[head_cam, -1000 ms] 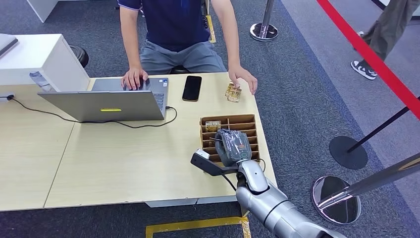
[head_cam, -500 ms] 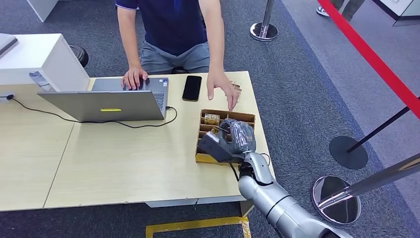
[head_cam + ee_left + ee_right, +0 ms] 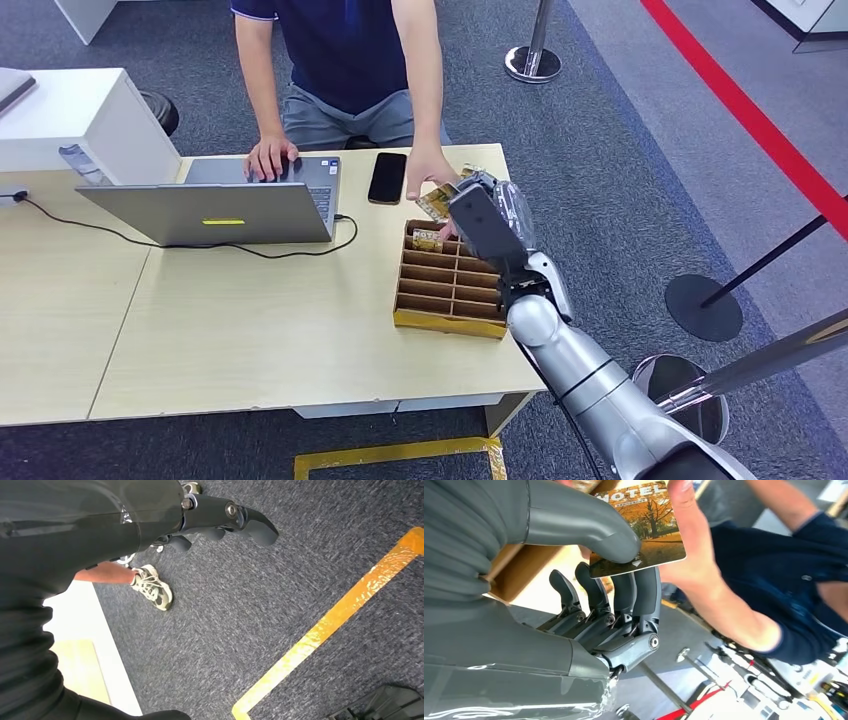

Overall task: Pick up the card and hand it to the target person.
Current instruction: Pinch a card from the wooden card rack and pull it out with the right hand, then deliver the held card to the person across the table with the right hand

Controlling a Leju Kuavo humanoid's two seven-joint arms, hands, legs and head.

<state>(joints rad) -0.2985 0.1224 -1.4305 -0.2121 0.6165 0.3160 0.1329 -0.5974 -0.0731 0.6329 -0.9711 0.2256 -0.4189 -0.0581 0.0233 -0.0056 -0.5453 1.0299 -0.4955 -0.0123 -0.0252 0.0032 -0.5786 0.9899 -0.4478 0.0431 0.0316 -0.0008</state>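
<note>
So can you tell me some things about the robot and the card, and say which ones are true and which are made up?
1. The right hand holds the card. True.
2. The person's hand touches the card. True.
3. The phone lies in the box. False: it lies on the table beside the laptop.
4. The left hand holds a card. False: it hangs over the carpet with nothing in it.

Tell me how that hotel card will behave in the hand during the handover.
The card looks thin, flat and stiff: it juts past the right hand without drooping. Its glossy printed face suggests it could slip, since only the thumb and fingers pinch one edge. Probably very light; the person's hand already touches it.
</note>
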